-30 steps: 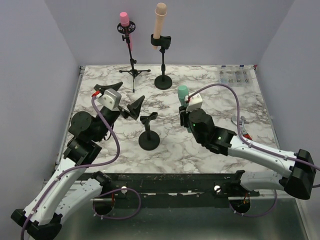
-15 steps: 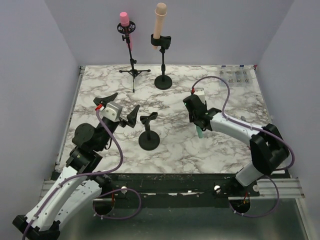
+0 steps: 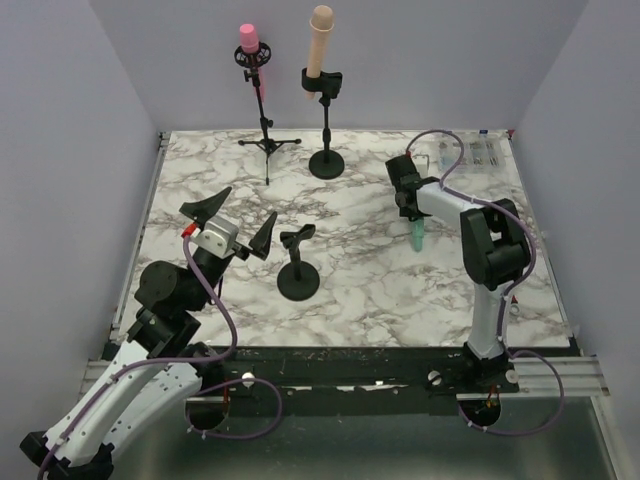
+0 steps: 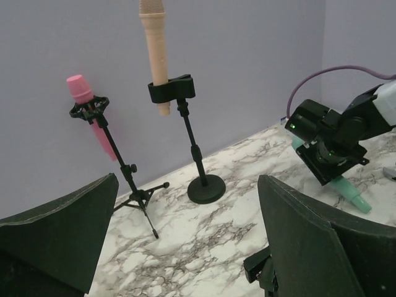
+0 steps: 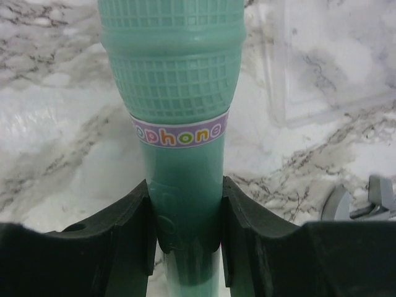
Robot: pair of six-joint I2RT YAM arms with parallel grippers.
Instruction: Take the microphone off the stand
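Covering the middle of the top view, the marble worktop [image 3: 200, 180] carries all the things. The right arm [image 3: 490, 250] stands folded upright at the right side of it and reaches toward the back. The left arm [image 3: 160, 300] is raised over the near left part. Its left pincer [image 3: 250, 202] is spread wide, with nothing between the two fingers, and it looks toward the back wall.

At the back there are two tall stands. The tripod stand [image 3: 266, 130] carries a pink microphone [image 3: 248, 38], and the stand with round base [image 3: 326, 150] just beside it carries a peach microphone [image 3: 320, 40]. Near the middle of the worktop there is a short black stand [image 3: 298, 262], and its clip on top is empty.

The green microphone [image 5: 179, 80] is out of this short stand and well apart from it, over the right back part of the worktop. The right pincer [image 5: 185, 223] pinches it by the handle, one finger on each side, just below the purple band. I cannot tell if the microphone touches the worktop.
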